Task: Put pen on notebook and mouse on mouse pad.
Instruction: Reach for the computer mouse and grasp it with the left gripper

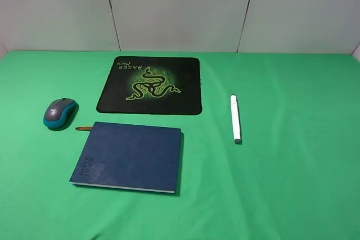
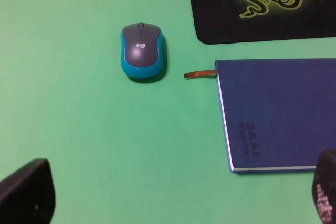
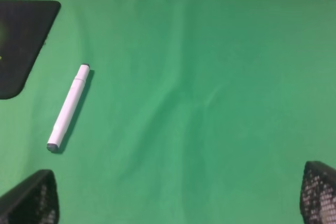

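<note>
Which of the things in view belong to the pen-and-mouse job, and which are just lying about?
Job:
- pen
- notebook
- mouse
- mouse pad

Not part of it (setting only):
- green cloth
- wall panels

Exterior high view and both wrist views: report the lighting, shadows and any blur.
Exterior high: even, soft light, no glare, a thin shadow along the notebook. Left wrist: the mouse is sharp, its lettering readable. Right wrist: the pen is sharp, with a narrow shadow alongside.
</note>
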Robot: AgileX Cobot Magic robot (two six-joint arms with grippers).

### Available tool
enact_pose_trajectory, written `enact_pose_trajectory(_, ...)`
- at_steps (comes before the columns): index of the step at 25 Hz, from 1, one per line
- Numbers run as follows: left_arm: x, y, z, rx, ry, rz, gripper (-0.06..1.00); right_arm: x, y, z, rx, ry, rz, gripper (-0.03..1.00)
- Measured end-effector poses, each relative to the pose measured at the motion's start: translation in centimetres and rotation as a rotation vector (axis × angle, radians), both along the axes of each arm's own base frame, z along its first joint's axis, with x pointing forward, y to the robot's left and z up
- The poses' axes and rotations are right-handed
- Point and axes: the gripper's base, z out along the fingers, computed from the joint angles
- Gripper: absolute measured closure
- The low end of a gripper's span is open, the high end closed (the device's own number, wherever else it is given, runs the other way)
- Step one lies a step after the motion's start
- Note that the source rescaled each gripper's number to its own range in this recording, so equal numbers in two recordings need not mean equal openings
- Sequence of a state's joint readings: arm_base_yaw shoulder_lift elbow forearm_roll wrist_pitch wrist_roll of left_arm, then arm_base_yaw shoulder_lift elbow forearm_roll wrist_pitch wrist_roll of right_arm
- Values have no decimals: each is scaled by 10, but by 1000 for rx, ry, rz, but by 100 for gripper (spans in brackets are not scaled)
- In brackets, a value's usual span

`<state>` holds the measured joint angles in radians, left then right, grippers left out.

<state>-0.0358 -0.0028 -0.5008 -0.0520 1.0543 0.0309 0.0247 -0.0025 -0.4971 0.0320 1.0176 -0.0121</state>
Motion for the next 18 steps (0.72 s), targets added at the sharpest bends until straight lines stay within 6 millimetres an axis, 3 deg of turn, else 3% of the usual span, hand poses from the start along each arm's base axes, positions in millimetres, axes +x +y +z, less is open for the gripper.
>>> enact_pose_trajectory(18,0,0,0,0,0,0,-1,0,0,0,0,0,0,-3)
